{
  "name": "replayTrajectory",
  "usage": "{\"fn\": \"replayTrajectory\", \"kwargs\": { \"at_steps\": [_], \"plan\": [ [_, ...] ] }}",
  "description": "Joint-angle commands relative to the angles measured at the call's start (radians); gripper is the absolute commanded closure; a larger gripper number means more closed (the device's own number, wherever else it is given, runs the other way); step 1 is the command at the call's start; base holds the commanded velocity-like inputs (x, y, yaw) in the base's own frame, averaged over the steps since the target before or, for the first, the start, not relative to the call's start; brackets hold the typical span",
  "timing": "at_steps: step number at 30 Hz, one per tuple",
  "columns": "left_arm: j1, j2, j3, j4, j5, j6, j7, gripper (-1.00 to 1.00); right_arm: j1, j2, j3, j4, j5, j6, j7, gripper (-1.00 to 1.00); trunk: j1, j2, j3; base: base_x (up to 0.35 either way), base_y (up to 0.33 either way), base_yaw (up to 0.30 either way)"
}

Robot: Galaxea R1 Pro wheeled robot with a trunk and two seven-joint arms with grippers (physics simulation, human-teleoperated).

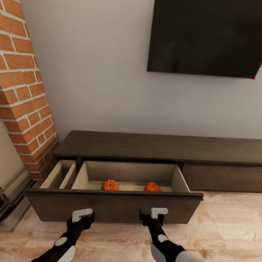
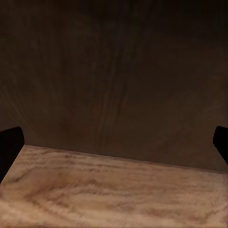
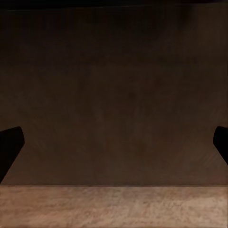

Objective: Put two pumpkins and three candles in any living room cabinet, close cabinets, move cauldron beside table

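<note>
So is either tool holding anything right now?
No. The left tool and right tool are open and empty at the dark-brown wooden drawer front.

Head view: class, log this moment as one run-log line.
drawer: dark-brown wood cabinet open | contents: two ribbed orange pumpkins inside | left gripper: open, at drawer front | right gripper: open, at drawer front

Two pumpkins sit in the cabinet's [image 1: 161, 146] open drawer [image 1: 114, 206], near its front wall: one pumpkin [image 1: 110, 185] left of centre, the other pumpkin [image 1: 152, 187] right of centre, well apart. Both pincers, left pincer [image 1: 82, 214] and right pincer [image 1: 153, 214], are just before the drawer front.
</note>
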Motion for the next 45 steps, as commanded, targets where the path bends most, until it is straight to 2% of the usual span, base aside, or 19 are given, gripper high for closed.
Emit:
{"fn": "replayTrajectory", "kwargs": {
  "at_steps": [1, 7, 18, 26, 35, 45],
  "plan": [
    [-0.001, 0.001, -0.008, -0.001, 0.010, -0.007, 0.008, -1.00, -0.001, 0.000, 0.009, -0.001, -0.004, -0.002, -0.007, -1.00, 0.000, 0.000, -0.001, 0.001, 0.001, 0.000],
    [-0.001, 0.001, -0.008, -0.001, 0.010, -0.007, 0.007, -1.00, -0.001, 0.000, 0.009, -0.001, -0.004, -0.002, -0.007, -1.00, 0.002, -0.002, -0.020, 0.000, 0.000, 0.000],
    [-0.001, 0.002, -0.010, -0.001, 0.009, -0.007, 0.005, -1.00, -0.001, -0.001, 0.009, -0.001, -0.004, -0.002, -0.007, -1.00, 0.002, -0.002, -0.020, 0.000, 0.000, 0.000],
    [-0.001, 0.003, -0.036, -0.001, 0.010, -0.007, 0.005, -1.00, -0.001, 0.000, 0.009, -0.001, -0.004, -0.002, -0.007, -1.00, 0.002, -0.002, -0.020, 0.009, 0.000, 0.000],
    [-0.001, 0.003, -0.060, -0.003, 0.009, -0.007, 0.006, -1.00, -0.001, 0.000, 0.009, -0.001, -0.004, -0.002, -0.007, -1.00, 0.002, -0.002, -0.020, 0.179, 0.000, 0.000],
    [-0.001, 0.006, -0.062, -0.004, 0.010, -0.007, 0.006, -1.00, -0.001, 0.000, 0.009, -0.001, -0.004, -0.002, -0.007, -1.00, 0.002, -0.002, -0.020, 0.097, 0.011, 0.000]
  ]
}}
